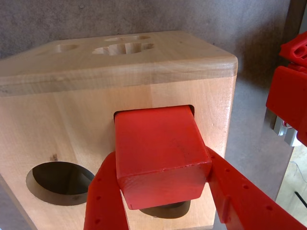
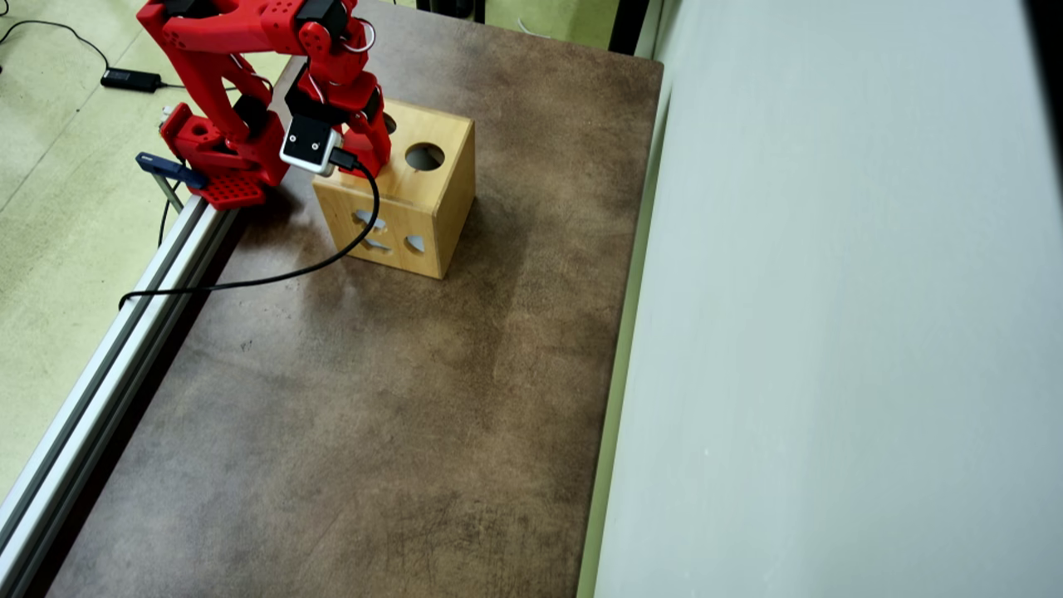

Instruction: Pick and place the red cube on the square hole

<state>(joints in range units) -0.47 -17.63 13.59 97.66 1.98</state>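
Note:
In the wrist view the red cube (image 1: pixel 160 153) is clamped between my two red fingers (image 1: pixel 103 196). My gripper (image 1: pixel 160 160) is shut on it, right against the top face of the light wooden box (image 1: pixel 182 62). The cube's far end sits in the mouth of the square hole (image 1: pixel 191 109), of which only dark slivers show along its upper edge and corners. The cube is tilted towards the camera. In the overhead view the gripper (image 2: pixel 375 164) is over the box (image 2: pixel 415 212), and the arm hides both the cube and the square hole.
A round hole (image 1: pixel 60 182) (image 2: pixel 424 155) lies beside the square one on the same face. Other cut-outs (image 1: pixel 122 48) mark a side face. The arm's base (image 2: pixel 216 162) is clamped to an aluminium rail (image 2: pixel 124 332) at the brown table's left edge; a black cable (image 2: pixel 249 282) trails across it.

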